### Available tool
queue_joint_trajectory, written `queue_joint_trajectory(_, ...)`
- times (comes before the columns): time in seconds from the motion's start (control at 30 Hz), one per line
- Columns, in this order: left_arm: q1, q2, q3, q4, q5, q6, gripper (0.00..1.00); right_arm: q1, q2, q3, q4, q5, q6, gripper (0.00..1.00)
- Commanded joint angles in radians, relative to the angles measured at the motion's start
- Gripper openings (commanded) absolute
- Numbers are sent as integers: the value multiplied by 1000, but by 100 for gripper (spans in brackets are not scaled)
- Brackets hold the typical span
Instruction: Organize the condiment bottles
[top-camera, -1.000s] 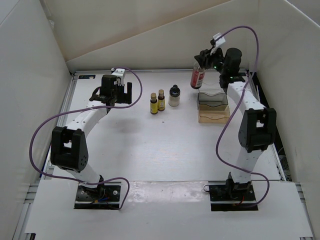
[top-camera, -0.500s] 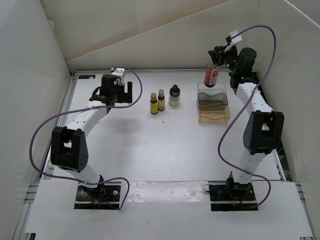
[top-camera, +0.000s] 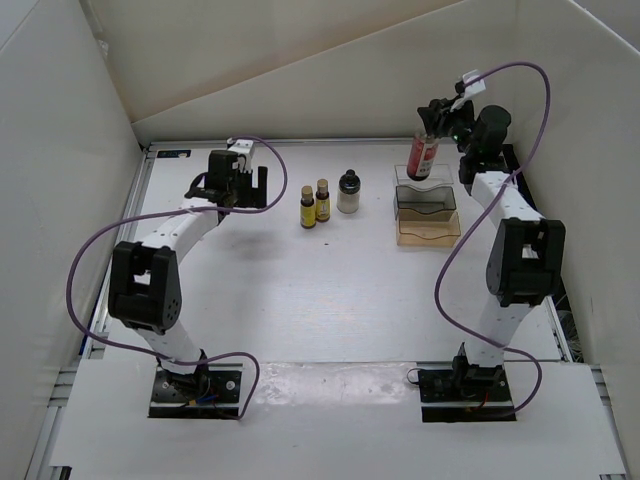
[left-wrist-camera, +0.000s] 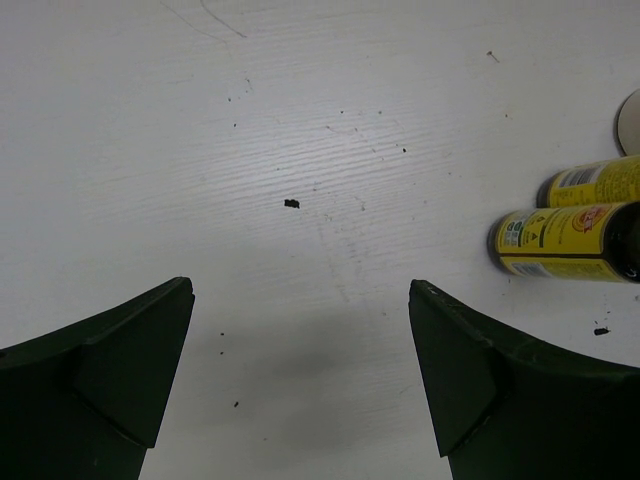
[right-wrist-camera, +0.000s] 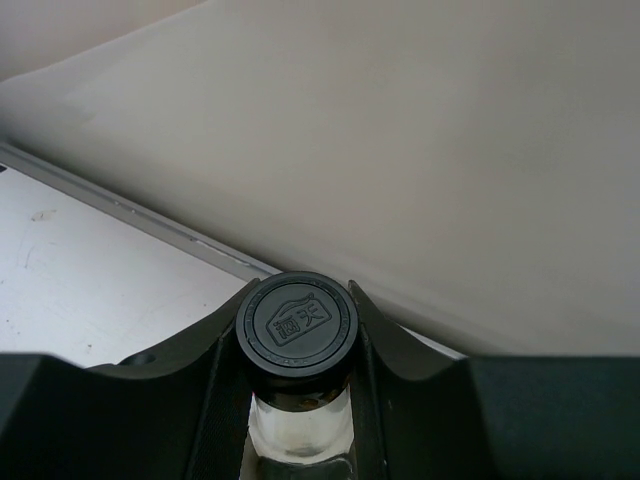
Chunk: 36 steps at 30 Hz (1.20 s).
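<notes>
Fingers (right-wrist-camera: 222, 352) of the right gripper (right-wrist-camera: 298, 345) clamp the black cap of the red-labelled bottle (top-camera: 423, 158), held upright above the clear tray's (top-camera: 428, 233) far edge, arm stretched forward. Left of the tray stand the short clear bottle (top-camera: 348, 192) and two amber bottles (top-camera: 315, 204). Farther left, the left gripper (left-wrist-camera: 300, 370) hovers with jaws spread, aimed down at the table (top-camera: 300, 300).

Two amber bottles (top-camera: 308, 207) (top-camera: 323, 200) with yellow labels, one short clear bottle (top-camera: 348, 192), one red-labelled bottle (top-camera: 423, 158), one tray (top-camera: 430, 238), two arms (top-camera: 170, 235) (top-camera: 510, 215), one tabletop (top-camera: 300, 300)
</notes>
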Motion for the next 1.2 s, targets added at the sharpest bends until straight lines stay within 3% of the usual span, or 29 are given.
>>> queue_joint_trajectory(0.0, 4, 5, 50, 17, 12, 7, 100, 4, -3, 27, 219, 10, 18, 0)
queue_joint_trajectory(1.17, 24, 102, 104, 20, 29, 7, 100, 56, 124, -39, 311, -8, 49, 0)
